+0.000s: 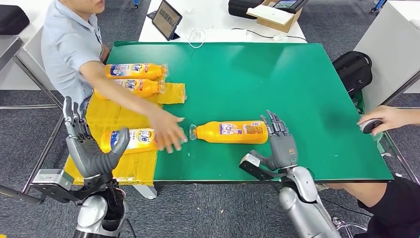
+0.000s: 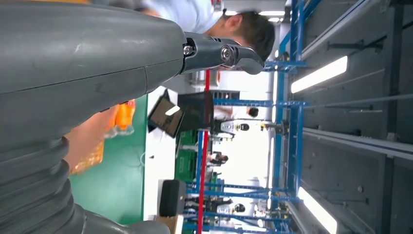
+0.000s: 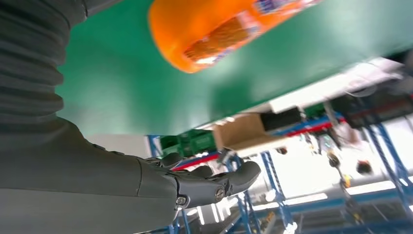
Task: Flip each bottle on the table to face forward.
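Observation:
An orange bottle (image 1: pixel 230 132) lies on its side in the middle of the green table (image 1: pixel 277 74), cap to the left. My right hand (image 1: pixel 278 144) stands open just beside its base and holds nothing. In the right wrist view the bottle's base (image 3: pixel 209 34) sits apart from my fingers (image 3: pixel 214 185). Another orange bottle (image 1: pixel 133 140) lies on the yellow mat (image 1: pixel 111 116) at the front left. My left hand (image 1: pixel 86 146) is raised in front of it, open and empty. Two more bottles (image 1: pixel 133 71) (image 1: pixel 136 87) lie at the back left.
A person at the left reaches an arm over the table, with their hand (image 1: pixel 168 131) between the two near bottles. Another person's hand (image 1: pixel 384 119) rests on a small dark device at the right edge. A tablet (image 1: pixel 167 19) and a box (image 1: pixel 277 16) stand on the white table behind.

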`<state>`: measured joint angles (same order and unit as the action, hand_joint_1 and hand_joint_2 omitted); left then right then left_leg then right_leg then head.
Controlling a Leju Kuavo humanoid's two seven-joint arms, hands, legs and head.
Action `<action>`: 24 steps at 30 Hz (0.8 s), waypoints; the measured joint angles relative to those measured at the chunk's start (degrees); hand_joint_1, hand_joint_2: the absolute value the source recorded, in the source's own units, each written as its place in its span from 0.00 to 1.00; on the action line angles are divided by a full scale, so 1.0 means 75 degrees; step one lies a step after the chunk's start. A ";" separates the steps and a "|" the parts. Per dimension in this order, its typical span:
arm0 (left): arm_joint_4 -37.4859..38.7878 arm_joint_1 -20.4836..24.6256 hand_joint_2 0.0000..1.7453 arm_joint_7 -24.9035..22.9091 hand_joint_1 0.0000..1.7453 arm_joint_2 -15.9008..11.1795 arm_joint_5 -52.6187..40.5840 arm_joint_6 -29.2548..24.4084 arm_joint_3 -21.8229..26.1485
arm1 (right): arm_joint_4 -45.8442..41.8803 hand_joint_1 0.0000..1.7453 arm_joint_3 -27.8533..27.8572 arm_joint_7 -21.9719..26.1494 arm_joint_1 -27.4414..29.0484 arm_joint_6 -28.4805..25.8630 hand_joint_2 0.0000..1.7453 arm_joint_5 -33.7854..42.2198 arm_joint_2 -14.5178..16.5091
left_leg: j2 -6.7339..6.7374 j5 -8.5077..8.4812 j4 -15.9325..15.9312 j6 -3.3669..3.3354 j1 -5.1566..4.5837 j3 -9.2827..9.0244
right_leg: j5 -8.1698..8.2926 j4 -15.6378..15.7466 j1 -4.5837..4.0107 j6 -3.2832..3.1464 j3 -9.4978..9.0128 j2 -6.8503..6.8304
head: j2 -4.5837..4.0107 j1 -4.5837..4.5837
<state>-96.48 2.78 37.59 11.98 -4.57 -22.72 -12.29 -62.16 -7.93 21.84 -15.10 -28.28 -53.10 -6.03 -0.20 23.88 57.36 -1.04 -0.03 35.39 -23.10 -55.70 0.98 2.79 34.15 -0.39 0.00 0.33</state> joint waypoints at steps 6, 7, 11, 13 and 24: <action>0.0085 0.0066 1.00 -0.0056 0.00 0.0053 0.0036 -0.0052 -0.0300 | 0.1448 0.00 0.0014 0.0052 -0.0851 0.0166 1.00 -0.0103 0.0131 | 0.0001 -0.0002 0.0001 0.0001 0.0000 -0.0001 | 0.0002 -0.0002 -0.0001 0.0001 0.0000 0.0000 | 0.0000 0.0002; 0.0143 0.0117 1.00 -0.0076 0.00 0.0065 0.0043 -0.0068 -0.0351 | 0.1723 0.00 0.0011 0.0022 -0.1049 0.0167 1.00 -0.0133 0.0192 | 0.0002 -0.0003 0.0001 0.0001 0.0001 -0.0001 | 0.0002 -0.0003 -0.0001 0.0001 0.0000 0.0001 | 0.0000 0.0002; 0.0387 0.0294 1.00 -0.0128 0.00 0.0106 0.0061 -0.0077 -0.0552 | 0.2699 0.00 -0.0026 -0.0165 -0.1775 0.0182 1.00 -0.0287 0.0387 | 0.0001 -0.0006 0.0001 0.0002 0.0002 -0.0005 | 0.0003 -0.0004 -0.0002 0.0001 -0.0001 0.0000 | 0.0000 0.0001; 0.0479 0.0352 1.00 -0.0149 0.00 0.0115 0.0076 -0.0076 -0.0617 | 0.3077 0.00 -0.0043 -0.0223 -0.2047 0.0217 1.00 -0.0349 0.0466 | 0.0000 -0.0005 0.0001 0.0002 0.0003 -0.0005 | 0.0003 -0.0005 -0.0002 0.0001 -0.0001 0.0000 | 0.0000 0.0002; 0.0990 0.0710 1.00 -0.0211 0.00 0.0178 0.0162 -0.0012 -0.0850 | 0.4462 0.00 -0.0281 -0.0566 -0.2922 0.0578 1.00 -0.0704 0.0899 | 0.0000 -0.0004 0.0002 0.0001 0.0002 -0.0003 | 0.0002 -0.0005 -0.0001 0.0001 0.0001 0.0000 | 0.0000 0.0001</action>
<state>-89.06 8.10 36.01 13.32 -3.35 -22.81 -18.66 -28.70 -10.04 17.59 -37.02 -23.94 -58.38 0.71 -0.20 23.85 57.38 -1.03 -0.02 35.36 -23.09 -55.74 0.97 2.80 34.15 -0.39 0.00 0.34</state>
